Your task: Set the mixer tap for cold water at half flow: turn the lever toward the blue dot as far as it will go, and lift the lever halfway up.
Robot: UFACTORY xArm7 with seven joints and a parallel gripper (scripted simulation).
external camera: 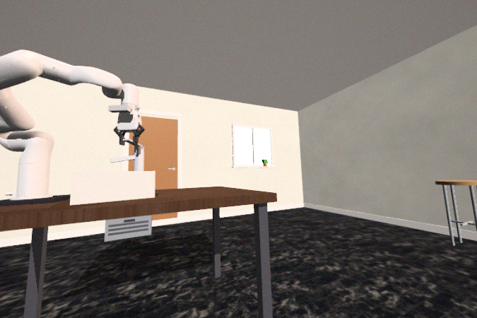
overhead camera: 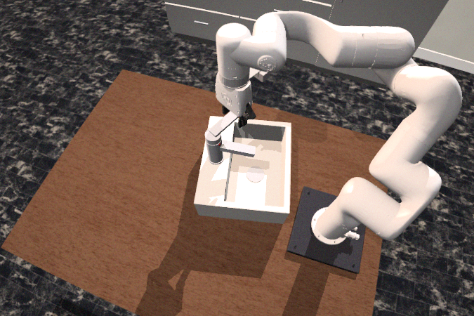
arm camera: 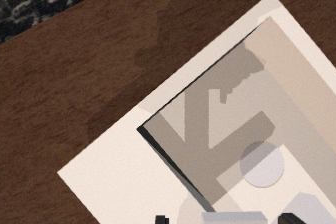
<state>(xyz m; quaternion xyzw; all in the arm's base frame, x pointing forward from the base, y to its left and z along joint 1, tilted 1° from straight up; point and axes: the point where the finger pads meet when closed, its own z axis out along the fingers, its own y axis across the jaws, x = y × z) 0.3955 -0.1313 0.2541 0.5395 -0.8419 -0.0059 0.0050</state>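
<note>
A grey mixer tap (overhead camera: 214, 150) (external camera: 138, 161) stands on the left rim of a white sink (overhead camera: 241, 215) (external camera: 111, 187) (arm camera: 114, 175). Its spout (overhead camera: 241, 149) (external camera: 119, 160) reaches over the basin. The flat lever (overhead camera: 219, 127) (arm camera: 233, 218) is tilted upward and points toward the basin's far corner. A red dot (overhead camera: 219, 142) shows on the tap body; I see no blue dot. My gripper (overhead camera: 236, 116) (external camera: 130, 143) (arm camera: 225, 219) is open, its fingers standing on either side of the lever's tip, and the fingers are apart from it.
The sink sits on a brown wooden table (overhead camera: 114, 178) (external camera: 208, 196). A round drain (overhead camera: 255, 174) (arm camera: 261, 164) lies in the basin floor. The arm's dark base plate (overhead camera: 304, 231) is at the sink's right. Cabinets (overhead camera: 207, 18) stand beyond the table.
</note>
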